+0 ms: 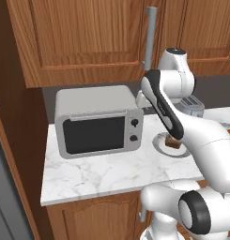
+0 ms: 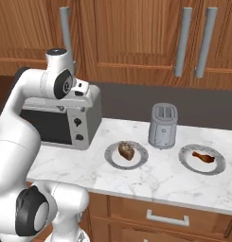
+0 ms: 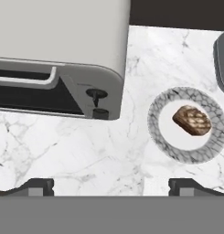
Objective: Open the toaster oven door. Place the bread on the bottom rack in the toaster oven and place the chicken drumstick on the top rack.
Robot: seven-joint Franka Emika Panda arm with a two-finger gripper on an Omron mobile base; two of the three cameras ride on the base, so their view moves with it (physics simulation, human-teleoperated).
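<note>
Oven (image 1: 98,121) sits at the left end of the marble counter (image 1: 111,176), under the wood cabinets (image 1: 83,37). Door (image 1: 94,135) is shut, dark glass facing front, bar handle (image 3: 26,83) along its top edge. Two black knobs (image 1: 134,130) stacked on the right of the front panel. Racks hidden behind the shut door, cannot tell them apart.

Bread (image 2: 126,150) lies on a grey-rimmed plate (image 2: 112,158) just right of the oven, near the counter's front half. In the hand view the bread (image 3: 192,120) is roughly in the middle of its plate (image 3: 154,123). Drumstick (image 2: 203,157) lies on a second plate (image 2: 186,163) further right, well apart from the oven, thin bone end pointing left. Small two-slot toaster (image 2: 163,125) stands between the two plates, set back toward the wall.

Arm is raised over the counter, hand above the oven's right front corner and looking down. Gripper (image 3: 111,185) is empty, jaws spread wide; finger tips (image 3: 38,186) show at the bottom edge of the hand view, over bare marble in front of the oven. Nothing between them, nothing touched. Gripper is above and apart from the door handle, and apart from the bread plate.

Two long grey handles (image 2: 195,42) hang on the cabinets above the toaster; drawer handle (image 2: 167,218) below the counter front.
</note>
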